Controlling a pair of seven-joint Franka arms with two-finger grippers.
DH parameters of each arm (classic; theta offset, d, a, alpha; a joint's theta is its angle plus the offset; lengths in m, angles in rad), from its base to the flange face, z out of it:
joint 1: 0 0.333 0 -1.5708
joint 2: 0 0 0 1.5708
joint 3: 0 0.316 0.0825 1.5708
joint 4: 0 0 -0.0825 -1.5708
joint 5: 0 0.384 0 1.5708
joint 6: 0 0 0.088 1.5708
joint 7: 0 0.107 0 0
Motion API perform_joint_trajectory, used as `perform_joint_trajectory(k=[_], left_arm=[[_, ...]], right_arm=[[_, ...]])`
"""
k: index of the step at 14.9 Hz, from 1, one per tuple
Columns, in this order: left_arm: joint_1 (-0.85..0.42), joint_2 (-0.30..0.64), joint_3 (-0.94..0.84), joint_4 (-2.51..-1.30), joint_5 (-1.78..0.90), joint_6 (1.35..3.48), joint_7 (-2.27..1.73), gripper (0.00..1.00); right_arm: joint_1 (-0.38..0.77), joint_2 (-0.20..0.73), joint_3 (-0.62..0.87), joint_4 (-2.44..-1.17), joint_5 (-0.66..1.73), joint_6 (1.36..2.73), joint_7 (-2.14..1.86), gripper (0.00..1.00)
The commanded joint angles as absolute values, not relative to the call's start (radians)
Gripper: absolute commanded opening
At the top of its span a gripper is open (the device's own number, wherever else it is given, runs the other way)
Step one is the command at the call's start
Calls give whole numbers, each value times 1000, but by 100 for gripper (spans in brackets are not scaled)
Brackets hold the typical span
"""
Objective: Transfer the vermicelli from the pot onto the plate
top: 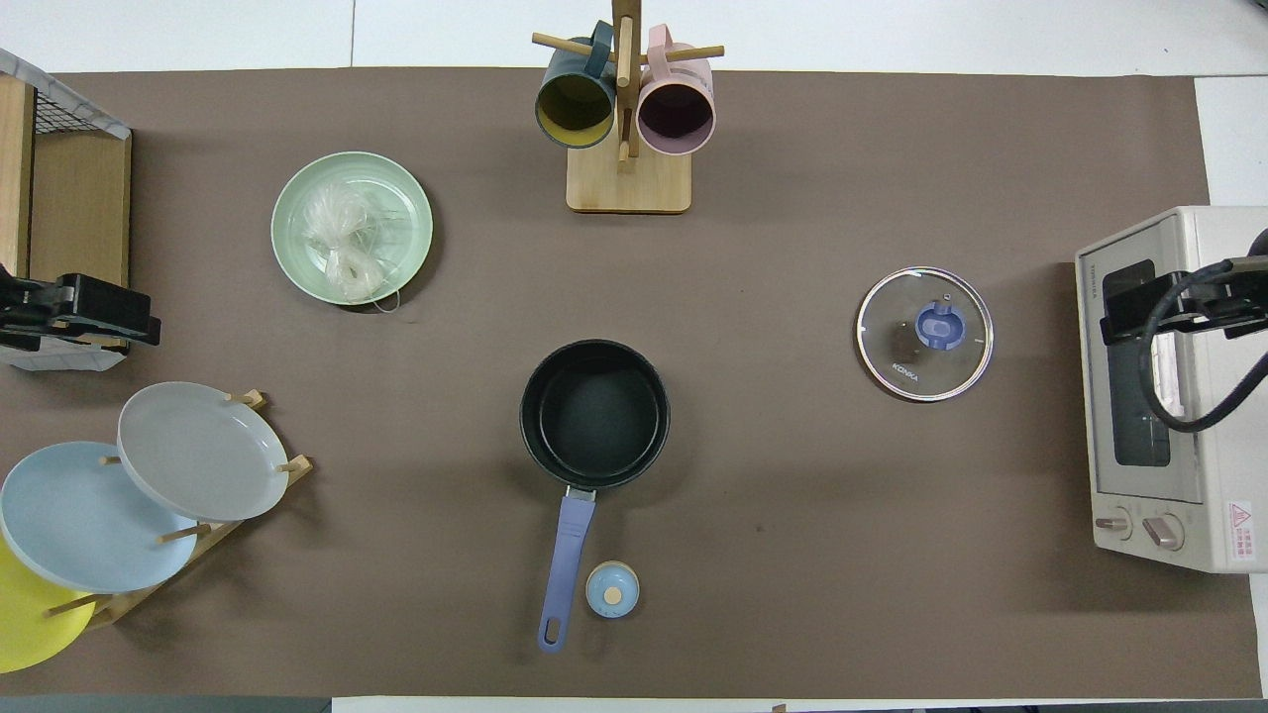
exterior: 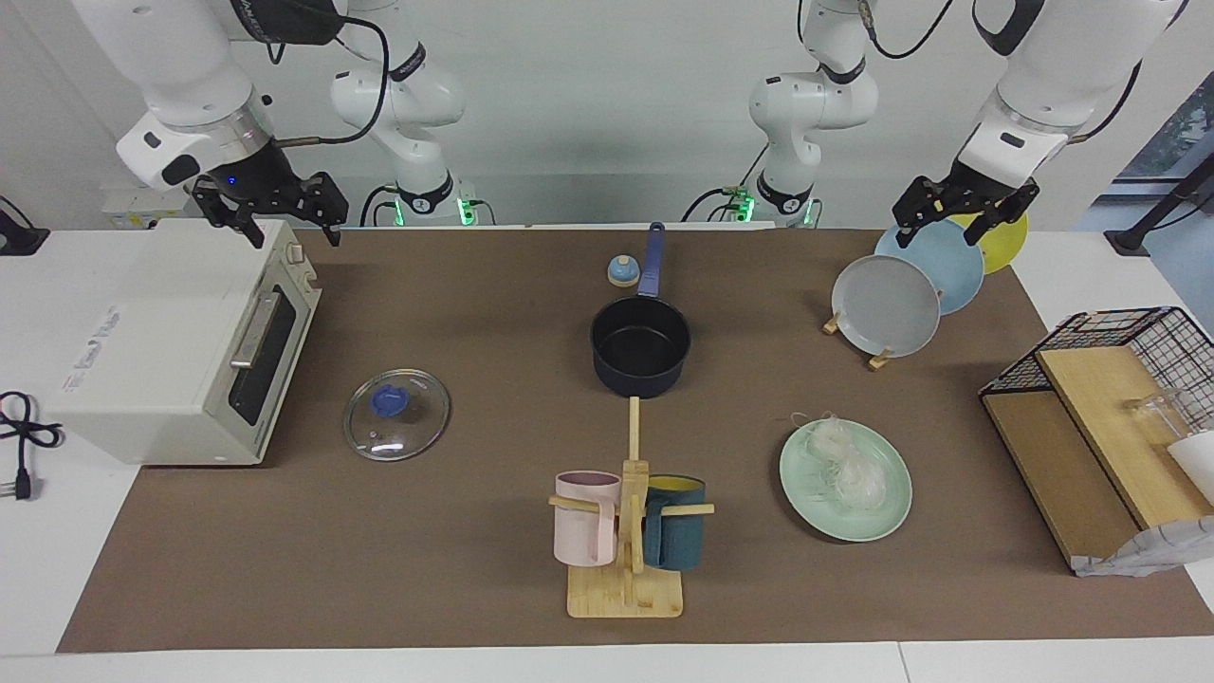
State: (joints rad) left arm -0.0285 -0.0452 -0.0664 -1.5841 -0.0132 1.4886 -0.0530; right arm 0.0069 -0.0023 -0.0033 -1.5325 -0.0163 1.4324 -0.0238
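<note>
Now brown mat (exterior: 474, 531) over white table (exterior: 57, 569); both grippers' jaws released.

On the table (exterior: 474, 569): one pot (exterior: 640, 346), one glass lid (exterior: 396, 415), one small blue bell (exterior: 622, 271). Four plates: one mint-green plate (exterior: 887, 517) lying flat, one clump of vermicelli (exterior: 844, 465) on it, plus a grey plate (exterior: 885, 305), a light blue plate (exterior: 948, 261) and a yellow plate (exterior: 1005, 242) in one wooden rack (exterior: 877, 359). Two mugs, pink mug (exterior: 585, 517) and dark teal mug (exterior: 675, 536), on one mug tree (exterior: 631, 493). One toaster oven (exterior: 161, 341). One wire basket (exterior: 1129, 351). Two arms, one claw each: left claw (exterior: 963, 220), right claw (exterior: 289, 226).
</note>
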Motion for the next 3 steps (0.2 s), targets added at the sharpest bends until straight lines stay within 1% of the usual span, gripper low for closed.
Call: perform_joint_trajectory(k=[1,3], left_arm=[[-14,-46,-81,-1585,-2,1500,-66,100],[-8,-48,-81,-1585,-2,1494,-55,100]], right_arm=[[2,-8,5,-1536,-11,1427,-14,100],[2,-8,5,-1536,-11,1427,-14,100]])
